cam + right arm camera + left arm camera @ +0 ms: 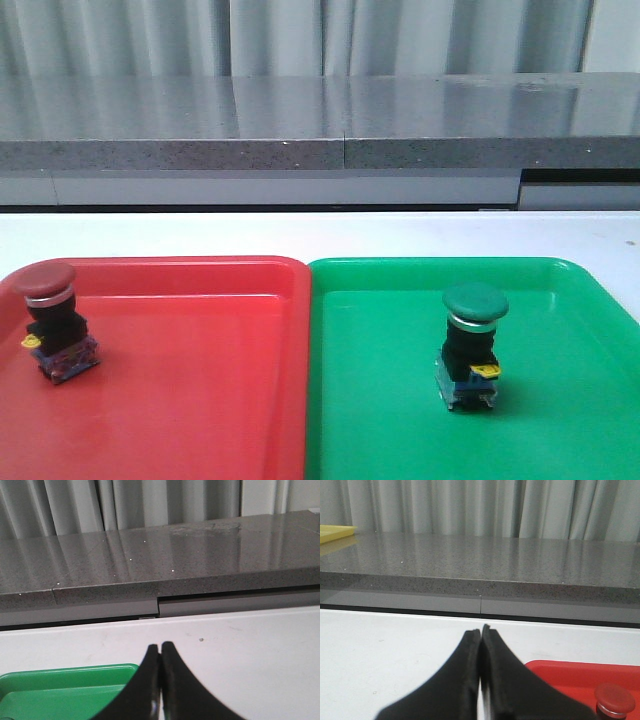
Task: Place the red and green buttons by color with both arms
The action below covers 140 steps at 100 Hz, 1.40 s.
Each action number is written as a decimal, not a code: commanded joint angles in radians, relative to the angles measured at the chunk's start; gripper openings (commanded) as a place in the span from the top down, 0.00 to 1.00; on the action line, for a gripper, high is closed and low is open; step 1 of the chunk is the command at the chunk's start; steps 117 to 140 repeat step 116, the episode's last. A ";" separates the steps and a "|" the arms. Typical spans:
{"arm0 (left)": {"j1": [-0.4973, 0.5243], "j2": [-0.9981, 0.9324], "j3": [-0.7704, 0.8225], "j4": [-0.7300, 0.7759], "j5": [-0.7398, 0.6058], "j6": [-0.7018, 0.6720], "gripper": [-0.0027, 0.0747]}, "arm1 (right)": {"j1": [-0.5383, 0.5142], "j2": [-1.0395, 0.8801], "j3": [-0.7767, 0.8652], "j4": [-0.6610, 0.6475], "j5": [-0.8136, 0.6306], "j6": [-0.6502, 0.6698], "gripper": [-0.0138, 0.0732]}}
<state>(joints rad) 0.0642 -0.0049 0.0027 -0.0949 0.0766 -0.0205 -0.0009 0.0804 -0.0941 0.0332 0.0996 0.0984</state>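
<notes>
Two trays are set side by side on the white surface (320, 232) in the front view, their inner rims touching: a red tray (200, 290) at 9 o'clock and a green tray (560, 290) at 3 o'clock.

The red button (52, 320) is located in the red tray, near that tray's 9 o'clock edge. It is stood on its blue base with the dark red cap uppermost; the long axis is close to vertical, with the cap leaned slightly toward 11 o'clock. Its yellow tab is directed toward 9 o'clock.

The green button (472, 345) is located in the green tray, roughly at that tray's centre. It is stood upright on its blue base, cap uppermost, long axis vertical. Its yellow tab is directed toward 3 o'clock. The two buttons are well apart.

Neither arm is seen in the front view. In the left wrist view, the left hand (481, 632) is seen with its fingers pressed together and nothing held between them; a corner of the red tray and the red cap are visible beside it. In the right wrist view, the right hand (160, 648) is likewise closed completely on nothing, above the white surface, with a corner of the green tray beside it.
</notes>
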 commanded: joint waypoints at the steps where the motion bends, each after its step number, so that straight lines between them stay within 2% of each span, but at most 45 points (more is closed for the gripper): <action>1: -0.002 -0.031 0.012 -0.004 -0.077 -0.003 0.99 | -0.006 -0.040 0.017 -0.011 -0.120 -0.009 0.92; 25: -0.002 -0.031 0.012 -0.004 -0.077 -0.003 0.99 | -0.006 -0.112 0.103 -0.017 -0.158 -0.009 0.92; 41: -0.002 -0.031 0.012 -0.004 -0.077 -0.003 0.99 | -0.006 -0.112 0.103 -0.099 -0.164 -0.009 0.92; 140: -0.002 -0.031 0.012 -0.004 -0.077 -0.003 0.99 | -0.006 -0.112 0.103 -0.097 -0.159 -0.009 0.92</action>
